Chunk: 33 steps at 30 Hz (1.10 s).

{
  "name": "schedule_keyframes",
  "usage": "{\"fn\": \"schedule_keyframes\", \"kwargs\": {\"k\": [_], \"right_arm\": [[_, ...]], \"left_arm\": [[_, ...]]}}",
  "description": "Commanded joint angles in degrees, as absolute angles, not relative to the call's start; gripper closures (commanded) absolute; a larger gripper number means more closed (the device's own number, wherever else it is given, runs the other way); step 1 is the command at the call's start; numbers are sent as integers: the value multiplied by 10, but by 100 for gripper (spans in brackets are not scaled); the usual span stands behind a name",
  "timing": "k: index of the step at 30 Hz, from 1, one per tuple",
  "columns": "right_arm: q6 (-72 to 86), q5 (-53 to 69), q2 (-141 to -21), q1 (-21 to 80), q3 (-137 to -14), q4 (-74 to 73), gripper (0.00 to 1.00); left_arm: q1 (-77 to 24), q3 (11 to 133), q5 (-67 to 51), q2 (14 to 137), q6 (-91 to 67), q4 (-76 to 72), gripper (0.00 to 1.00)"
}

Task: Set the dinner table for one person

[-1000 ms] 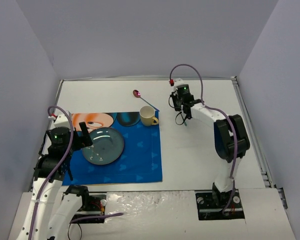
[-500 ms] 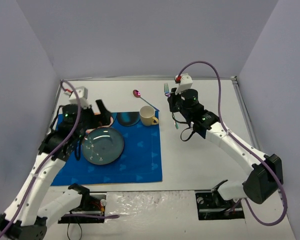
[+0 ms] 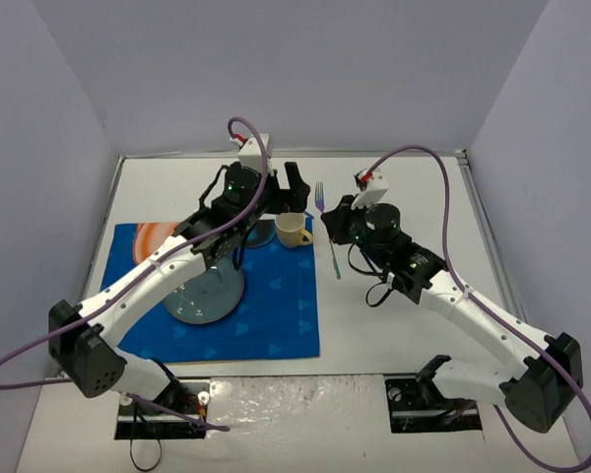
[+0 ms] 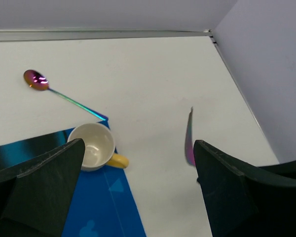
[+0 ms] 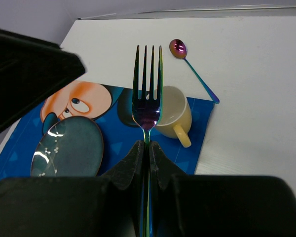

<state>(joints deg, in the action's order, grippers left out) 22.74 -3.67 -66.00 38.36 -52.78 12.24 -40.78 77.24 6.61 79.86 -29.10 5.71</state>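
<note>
Grip: right gripper (image 5: 148, 148) is pinched tight on the handle of the fork (image 5: 147, 84), tines pointing away toward the far wall (dead centre between the fingers).
Fork spot: over the dinner table (image 3: 404, 197), just right of the placemat (image 3: 276, 305) edge and beside the cup (image 3: 294, 230); whether it touches the tabletop, I cannot tell.
Other hand: left gripper (image 4: 138, 197) has its jaws spread wide with nothing between them, hovering above the cup.
Cup: yellow, upright, on the far right corner of the blue placemat, apart from both grippers.
Spoon (image 4: 64, 94): flat on the bare table beyond the cup, handle tip meeting the mat's corner, bowl toward the far edge.
Plate (image 5: 69, 145): grey-blue, on the placemat left of the cup, partly under the left arm in the top view.
Table: white, the placemat on its left half, the right half bare.
Arms: the left stretches diagonally over the mat; the right bends in from the near right.
</note>
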Motion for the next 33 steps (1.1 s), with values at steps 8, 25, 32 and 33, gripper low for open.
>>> {"fn": "schedule_keyframes", "kwargs": {"k": [8, 25, 32, 33], "right_arm": [[224, -33, -635, 397, -526, 179, 100], [222, -30, -644, 403, -520, 195, 100], [224, -29, -646, 403, -520, 195, 100], [224, -29, -647, 403, -520, 196, 100]], "left_arm": [[-425, 858, 34, 853, -286, -30, 29], [-425, 859, 3, 876, -294, -1, 52], [-425, 854, 0, 872, -294, -1, 66], [-425, 854, 0, 872, -294, -1, 67]]}}
